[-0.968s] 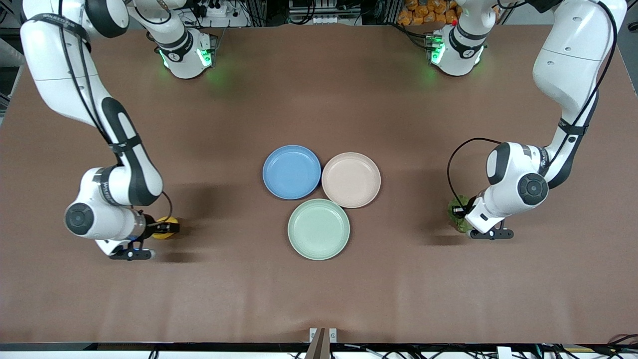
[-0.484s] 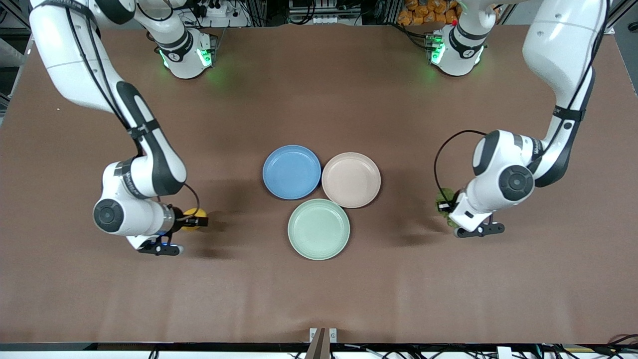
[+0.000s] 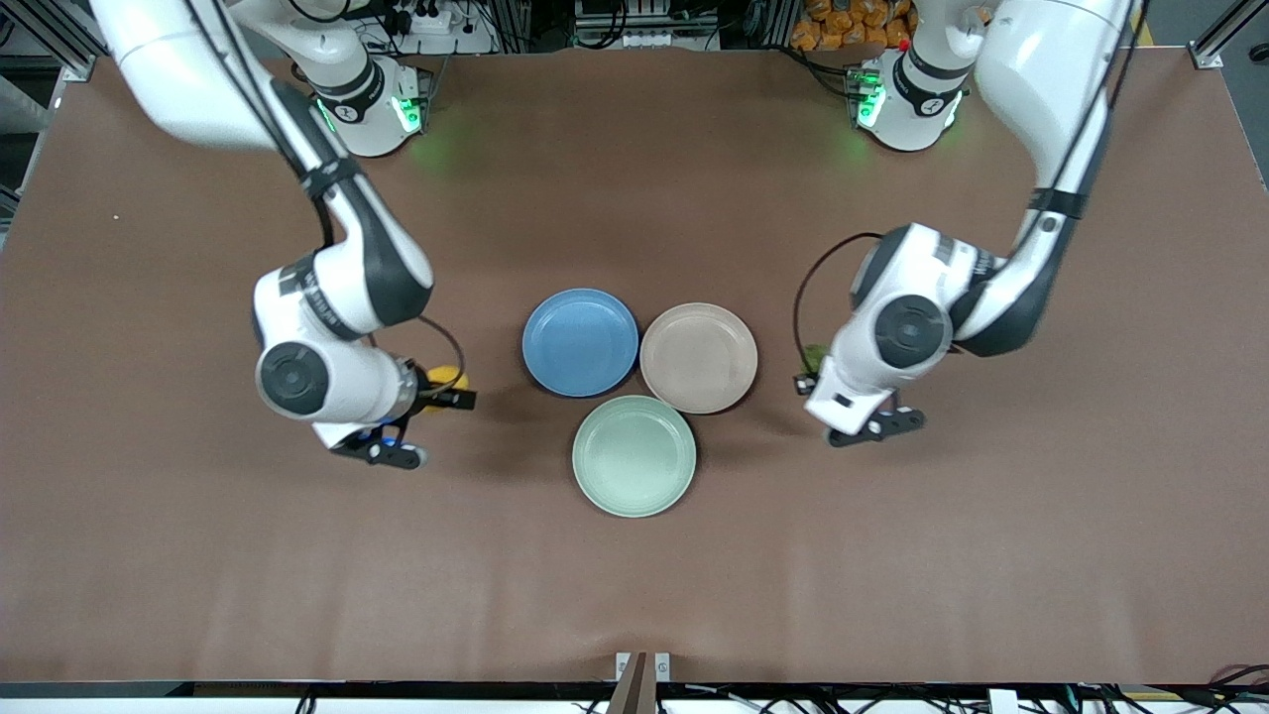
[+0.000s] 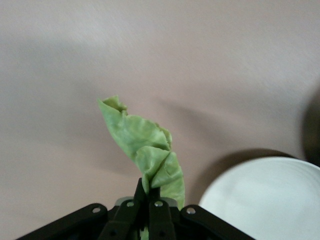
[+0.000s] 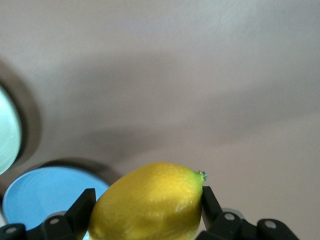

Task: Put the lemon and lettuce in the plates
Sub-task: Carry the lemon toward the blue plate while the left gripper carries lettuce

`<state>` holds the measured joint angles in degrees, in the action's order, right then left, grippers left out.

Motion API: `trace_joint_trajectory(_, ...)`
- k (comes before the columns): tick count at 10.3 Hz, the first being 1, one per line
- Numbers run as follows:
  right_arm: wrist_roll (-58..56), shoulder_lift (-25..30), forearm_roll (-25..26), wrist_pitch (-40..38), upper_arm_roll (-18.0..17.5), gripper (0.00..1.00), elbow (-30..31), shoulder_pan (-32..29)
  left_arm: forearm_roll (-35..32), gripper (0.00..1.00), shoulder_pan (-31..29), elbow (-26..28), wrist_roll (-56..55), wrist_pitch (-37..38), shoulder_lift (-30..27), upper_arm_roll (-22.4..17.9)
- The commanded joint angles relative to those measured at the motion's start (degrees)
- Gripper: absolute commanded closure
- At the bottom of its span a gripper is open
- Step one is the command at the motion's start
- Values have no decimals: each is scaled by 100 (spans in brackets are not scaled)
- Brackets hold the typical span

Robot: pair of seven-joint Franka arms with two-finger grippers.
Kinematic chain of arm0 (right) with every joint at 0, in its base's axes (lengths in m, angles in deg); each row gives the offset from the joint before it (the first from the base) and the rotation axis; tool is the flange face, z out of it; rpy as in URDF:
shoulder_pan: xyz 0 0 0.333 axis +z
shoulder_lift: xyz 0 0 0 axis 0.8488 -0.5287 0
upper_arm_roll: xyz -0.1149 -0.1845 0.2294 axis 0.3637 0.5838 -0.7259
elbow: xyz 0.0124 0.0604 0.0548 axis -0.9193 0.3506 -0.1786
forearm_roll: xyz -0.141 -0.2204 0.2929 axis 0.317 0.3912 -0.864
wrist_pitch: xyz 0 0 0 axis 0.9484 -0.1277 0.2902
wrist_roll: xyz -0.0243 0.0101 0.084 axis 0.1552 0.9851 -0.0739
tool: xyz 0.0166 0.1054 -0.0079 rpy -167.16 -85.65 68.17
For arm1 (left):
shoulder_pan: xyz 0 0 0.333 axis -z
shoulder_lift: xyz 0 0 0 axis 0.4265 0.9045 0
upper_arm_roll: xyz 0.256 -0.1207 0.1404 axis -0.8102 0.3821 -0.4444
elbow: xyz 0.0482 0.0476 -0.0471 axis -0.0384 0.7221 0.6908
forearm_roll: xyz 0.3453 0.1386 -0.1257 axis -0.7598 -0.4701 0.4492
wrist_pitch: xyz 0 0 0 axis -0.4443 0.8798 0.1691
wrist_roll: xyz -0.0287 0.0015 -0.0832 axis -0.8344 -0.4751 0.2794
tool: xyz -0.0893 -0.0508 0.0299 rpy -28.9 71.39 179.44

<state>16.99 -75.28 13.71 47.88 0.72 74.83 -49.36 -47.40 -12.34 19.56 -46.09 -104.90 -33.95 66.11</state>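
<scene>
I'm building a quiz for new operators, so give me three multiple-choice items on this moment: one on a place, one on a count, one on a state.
1. Where is the mint-green plate?
A. Nearer the front camera than the blue and beige-pink plates
B. Stacked on the blue plate
C. By the arm bases

2. How many plates are on the table?
A. Two
B. Three
C. Four

3. What does the left pincer hold?
A. The lemon
B. Nothing
C. The lettuce

Key:
1 A: the mint-green plate lies lower in the front view than the blue plate and the beige-pink plate.
2 B: those three are all.
3 C: the left pincer is shut on the lettuce; the right pincer grips the lemon.
</scene>
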Motion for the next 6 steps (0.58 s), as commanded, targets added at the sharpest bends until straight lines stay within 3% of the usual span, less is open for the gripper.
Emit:
trace_joint_trajectory(1, 737, 97, -44, -102, -340, 80, 42, 25, -15, 100, 517, -88, -909, 146, 39, -37)
trace_joint_trajectory(3, 1475, 89, -44, -93, -561, 80, 51, 217, -6, 100, 913, -114, -1482, 59, 258, -37)
trace_joint_trajectory(6, 2513, -78, -44, 274, -571, 79, 94, 823, 187, 100, 1178, -264, -1948, -624, 689, -46)
